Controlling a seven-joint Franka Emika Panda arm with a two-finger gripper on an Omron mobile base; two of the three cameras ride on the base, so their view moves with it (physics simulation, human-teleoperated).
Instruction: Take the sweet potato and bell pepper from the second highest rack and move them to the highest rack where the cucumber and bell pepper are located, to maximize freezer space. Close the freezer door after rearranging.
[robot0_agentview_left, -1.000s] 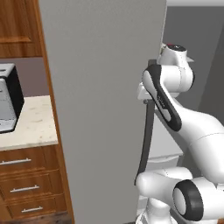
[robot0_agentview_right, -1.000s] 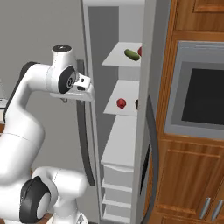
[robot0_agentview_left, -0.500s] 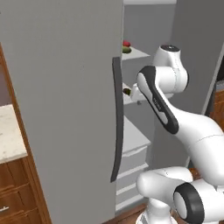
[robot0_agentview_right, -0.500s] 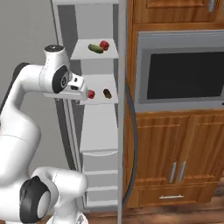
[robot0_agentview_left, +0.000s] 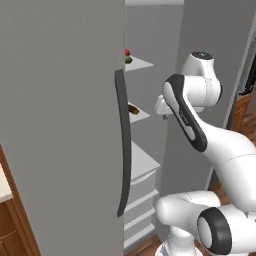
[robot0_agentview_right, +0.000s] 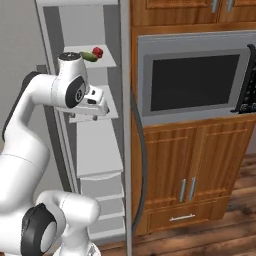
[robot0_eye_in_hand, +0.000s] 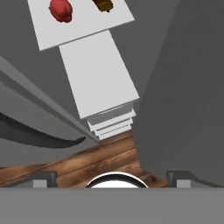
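I have the hand (robot0_agentview_right: 95, 106) level with the second highest rack (robot0_agentview_right: 107, 111), just outside the freezer (robot0_agentview_left: 150, 30). Its fingers (robot0_eye_in_hand: 43, 178) stand wide apart with nothing between them. In the hand view the red bell pepper (robot0_eye_in_hand: 61, 9) and the sweet potato (robot0_eye_in_hand: 103, 4) lie on that rack, ahead of the hand. The potato is cut off by the frame edge, so I can't judge its long axis.

To your right stands a wood-framed wall oven (robot0_agentview_right: 192, 80) with a dark glass front, and warm wooden cabinet doors (robot0_agentview_right: 187, 175) with slim metal handles sit below it. Under you runs a dark wood plank floor (robot0_eye_in_hand: 87, 162).
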